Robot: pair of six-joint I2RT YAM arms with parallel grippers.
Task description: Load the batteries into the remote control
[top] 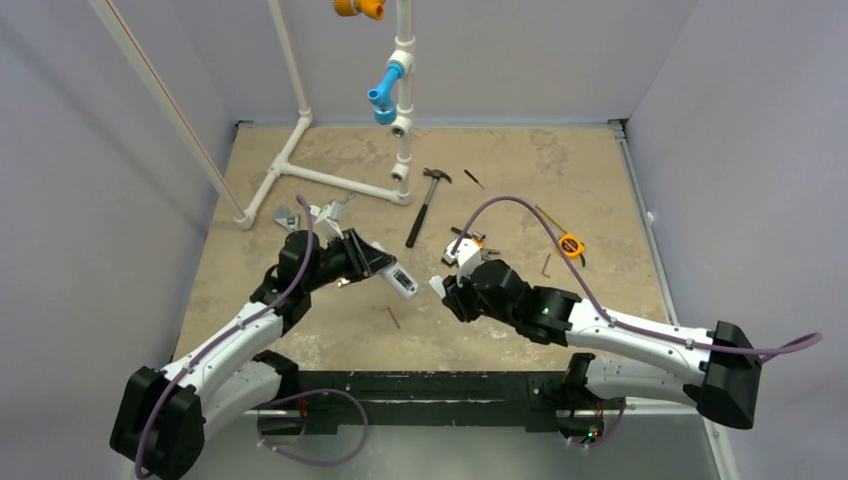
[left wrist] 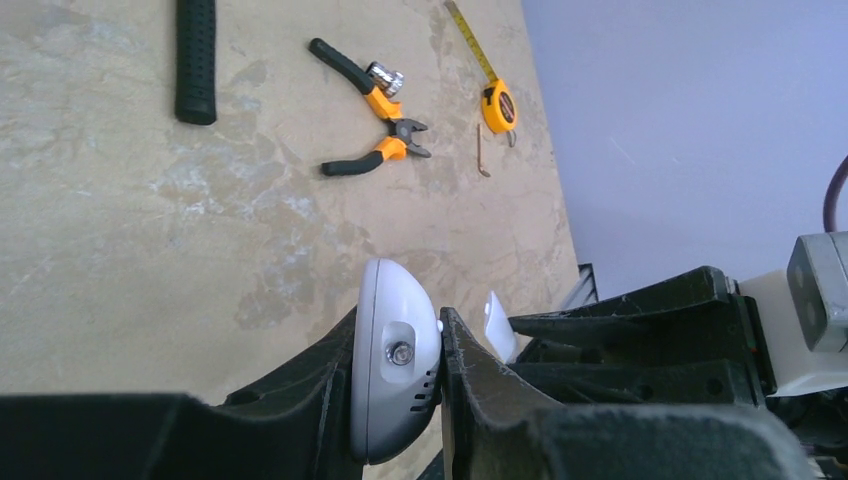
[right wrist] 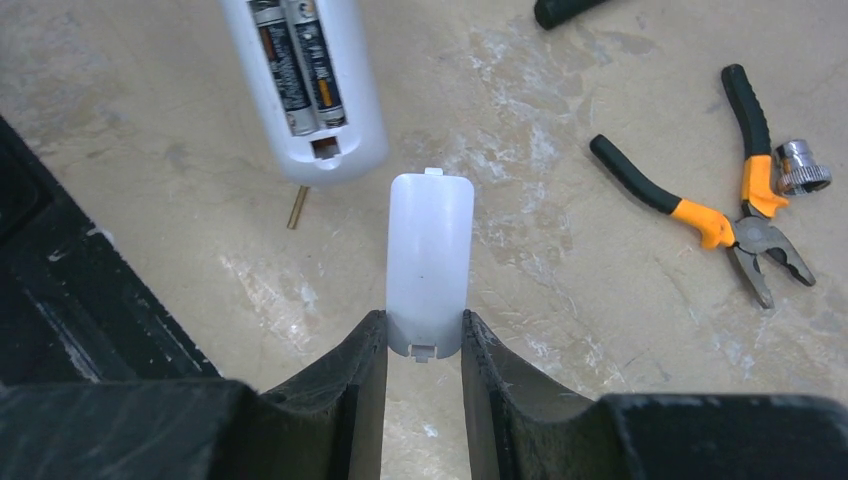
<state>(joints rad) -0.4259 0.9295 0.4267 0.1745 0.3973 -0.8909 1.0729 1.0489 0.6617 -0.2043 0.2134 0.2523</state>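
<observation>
The remote control (right wrist: 355,125) is held over the worktop (right wrist: 620,330) in the left claw (left wrist: 400,352), which is clamped tight on it. Its open back compartment holds both batteries (right wrist: 318,62) side by side. The right claw (right wrist: 424,338) grips the white battery cover (right wrist: 430,250), just beside the remote's end.

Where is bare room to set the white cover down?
Bare: the near table strip, except one small pin; the far right corner beyond the tape measure. Crowded: around pliers, hammer and pipe frame.
</observation>
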